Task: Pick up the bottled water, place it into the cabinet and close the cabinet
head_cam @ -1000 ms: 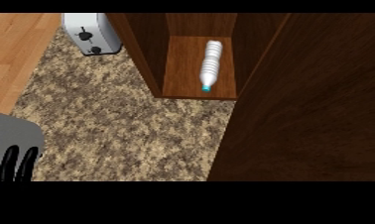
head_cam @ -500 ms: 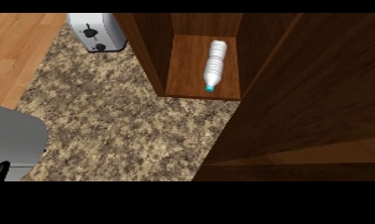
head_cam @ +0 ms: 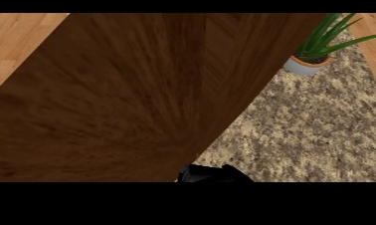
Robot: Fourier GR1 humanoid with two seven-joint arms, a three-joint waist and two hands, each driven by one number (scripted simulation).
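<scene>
One dark wood cabinet panel (head_cam: 140, 99) is filling your view; potted plant (head_cam: 312, 57) sitting at 2 o'clock on the counter (head_cam: 308, 129). Hand (head_cam: 209, 175) at 6 o'clock: can't tell which or its state.

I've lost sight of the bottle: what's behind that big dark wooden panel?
Nothing behind the dark wooden panel shows; it hides whatever lies there, and no bottle is in view. Visible beside it: speckled granite counter, a potted green plant, and a black hand at the lower edge.

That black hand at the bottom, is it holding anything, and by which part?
Cannot be told. Only a bit of the hand shows, beside the cabinet door; no bottle shows.
</scene>
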